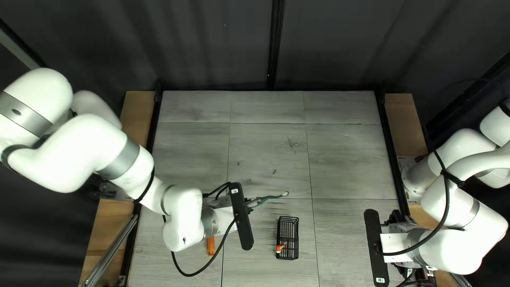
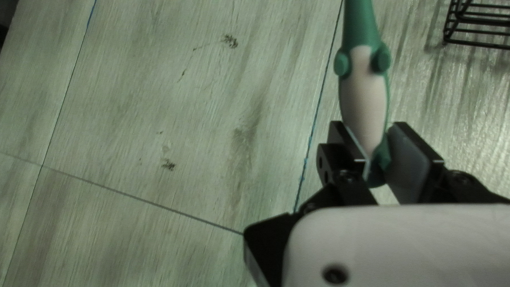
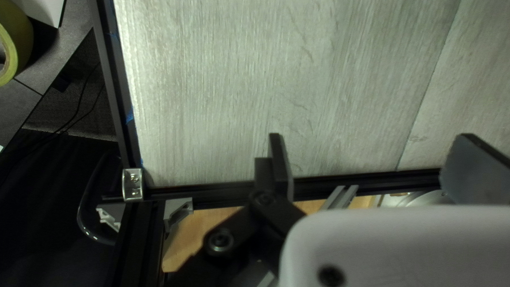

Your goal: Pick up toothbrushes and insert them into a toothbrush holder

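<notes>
In the top left view my left gripper reaches in above the middle of the table, holding a green-and-white toothbrush that points away from the arm. The left wrist view has the toothbrush handle squeezed between both fingers of my left gripper. A black wire holder stands just below the toothbrush in the top left view, with an orange-and-white item inside; the holder's edge shows ahead in the left wrist view. My right gripper is at the table's right edge; in its wrist view the gripper is wide open and empty.
An orange object lies on the table, partly hidden under my left arm. A dark frame rail runs below my right gripper. A yellow tape roll sits beyond the table's edge.
</notes>
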Action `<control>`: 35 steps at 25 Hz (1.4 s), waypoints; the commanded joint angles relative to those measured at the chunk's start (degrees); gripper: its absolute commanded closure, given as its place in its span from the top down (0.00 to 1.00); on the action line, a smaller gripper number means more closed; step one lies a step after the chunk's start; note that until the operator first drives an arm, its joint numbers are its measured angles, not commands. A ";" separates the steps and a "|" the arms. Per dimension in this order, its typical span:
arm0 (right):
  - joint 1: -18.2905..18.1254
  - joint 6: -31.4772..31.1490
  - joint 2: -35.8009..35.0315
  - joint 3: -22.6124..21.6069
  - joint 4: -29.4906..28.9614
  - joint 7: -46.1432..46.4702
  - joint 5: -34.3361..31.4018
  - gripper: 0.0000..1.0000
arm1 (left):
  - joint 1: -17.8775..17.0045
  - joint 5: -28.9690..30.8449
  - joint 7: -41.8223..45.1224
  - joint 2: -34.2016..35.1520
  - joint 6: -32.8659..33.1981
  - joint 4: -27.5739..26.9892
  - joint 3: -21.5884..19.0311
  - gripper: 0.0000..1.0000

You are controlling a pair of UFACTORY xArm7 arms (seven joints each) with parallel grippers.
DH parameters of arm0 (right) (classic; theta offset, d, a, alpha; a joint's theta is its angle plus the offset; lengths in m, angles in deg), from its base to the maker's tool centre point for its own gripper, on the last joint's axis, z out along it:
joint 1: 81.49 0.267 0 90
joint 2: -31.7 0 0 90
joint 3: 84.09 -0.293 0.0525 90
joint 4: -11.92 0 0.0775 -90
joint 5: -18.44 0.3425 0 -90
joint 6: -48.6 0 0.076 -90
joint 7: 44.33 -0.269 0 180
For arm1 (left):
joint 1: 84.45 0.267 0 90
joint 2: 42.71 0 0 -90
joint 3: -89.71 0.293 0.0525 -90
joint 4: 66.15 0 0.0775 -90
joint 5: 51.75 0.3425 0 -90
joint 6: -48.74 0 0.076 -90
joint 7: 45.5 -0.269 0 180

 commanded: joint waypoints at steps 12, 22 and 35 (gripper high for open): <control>0.00 0.00 0.00 0.00 0.00 0.00 0.00 1.00 | -0.30 -1.79 -10.60 7.02 5.18 2.43 -0.71 0.00; 0.00 0.00 0.00 0.00 0.00 0.00 0.00 1.00 | -0.08 -2.38 -10.01 6.58 6.21 2.49 -0.53 0.07; -11.72 15.53 14.40 -2.15 12.12 -21.84 -12.17 1.00 | -0.08 -2.38 -10.01 6.58 6.21 2.49 -0.53 0.02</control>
